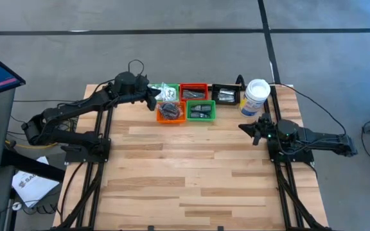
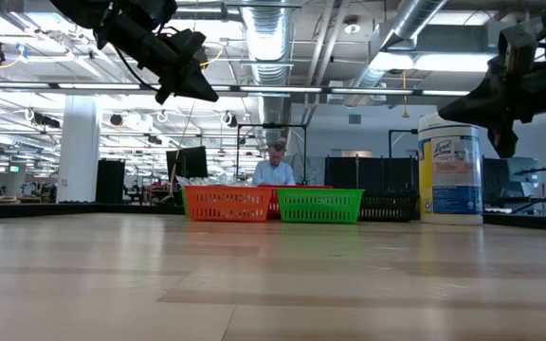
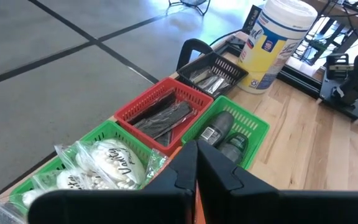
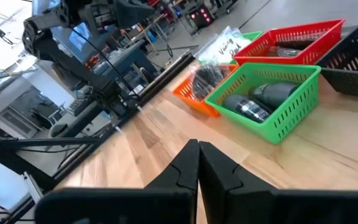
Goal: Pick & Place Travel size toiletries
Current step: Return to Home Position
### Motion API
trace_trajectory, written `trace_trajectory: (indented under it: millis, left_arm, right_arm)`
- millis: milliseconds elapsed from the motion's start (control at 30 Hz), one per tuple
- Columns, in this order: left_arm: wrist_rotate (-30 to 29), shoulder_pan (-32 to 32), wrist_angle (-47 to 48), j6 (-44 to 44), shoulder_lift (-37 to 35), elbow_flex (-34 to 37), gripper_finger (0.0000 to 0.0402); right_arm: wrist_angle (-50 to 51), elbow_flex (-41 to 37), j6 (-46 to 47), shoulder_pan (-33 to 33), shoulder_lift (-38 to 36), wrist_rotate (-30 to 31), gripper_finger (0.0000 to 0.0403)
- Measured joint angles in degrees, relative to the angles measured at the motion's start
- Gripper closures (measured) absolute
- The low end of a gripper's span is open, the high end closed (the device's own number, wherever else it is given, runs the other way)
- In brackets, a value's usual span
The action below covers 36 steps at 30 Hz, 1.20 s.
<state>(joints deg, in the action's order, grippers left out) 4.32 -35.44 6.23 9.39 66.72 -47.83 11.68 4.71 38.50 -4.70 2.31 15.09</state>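
Small toiletries lie sorted in trays at the table's far edge. Clear packets with white contents (image 3: 104, 160) fill a green tray (image 1: 167, 90). Dark slim pieces (image 3: 164, 118) lie in the red tray (image 1: 193, 91), and silvery sachets (image 3: 209, 75) in the black tray (image 1: 225, 94). Dark grey ovals (image 3: 226, 133) sit in the nearer green tray (image 1: 200, 111), black round pieces (image 4: 207, 78) in the orange tray (image 1: 170, 113). My left gripper (image 3: 196, 169) hangs shut above the packets' tray and the orange tray. My right gripper (image 4: 198, 165) is shut, raised over bare table right of the trays.
A tall white canister (image 1: 257, 96) stands right of the black tray, just beyond my right gripper. Bare wooden table (image 1: 191, 173) spreads toward the near edge. In the low view a person (image 2: 275, 167) sits in the room far behind the trays.
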Motion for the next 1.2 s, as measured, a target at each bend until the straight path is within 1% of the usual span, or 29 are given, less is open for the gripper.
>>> trace_trajectory:
  millis: [400, 600, 733, 867, 1033, 1100, 1200]
  left_arm:
    - [0.0, 0.5, -0.7, 0.1, 0.0, 0.0, 0.0401]
    - [0.0, 3.1, -1.0, 1.7, 0.0, 0.0, 0.0401]
    - [-0.1, 6.6, -2.4, 2.2, 0.0, 0.0, 0.0401]
    - [-0.4, 11.2, -6.3, 4.9, -0.7, 0.0, 0.0401]
    - [-5.8, 18.4, -10.7, 6.5, -3.5, 0.0, 0.0401]
    - [-7.8, 20.8, -10.5, 6.5, -5.2, 0.0, 0.0401]
    - [-8.5, 23.9, -10.2, 6.4, -7.9, 0.0, 0.0401]
  right_arm:
    - [-0.1, 0.0, 0.1, 0.1, -0.1, 0.0, 0.0403]
    - [-0.1, 0.0, 0.1, 0.1, -0.1, 0.0, 0.0403]
    - [-0.1, 0.0, 0.1, 0.1, -0.1, 0.0, 0.0403]
    - [-0.1, 0.0, 0.1, 0.1, -0.1, 0.0, 0.0403]
    - [-0.1, 0.0, 0.1, 0.1, -0.1, 0.0, 0.0403]
    - [-0.1, 0.0, 0.1, 0.1, -0.1, 0.0, 0.0403]
    - [-0.1, 0.0, 0.1, 0.1, -0.1, 0.0, 0.0403]
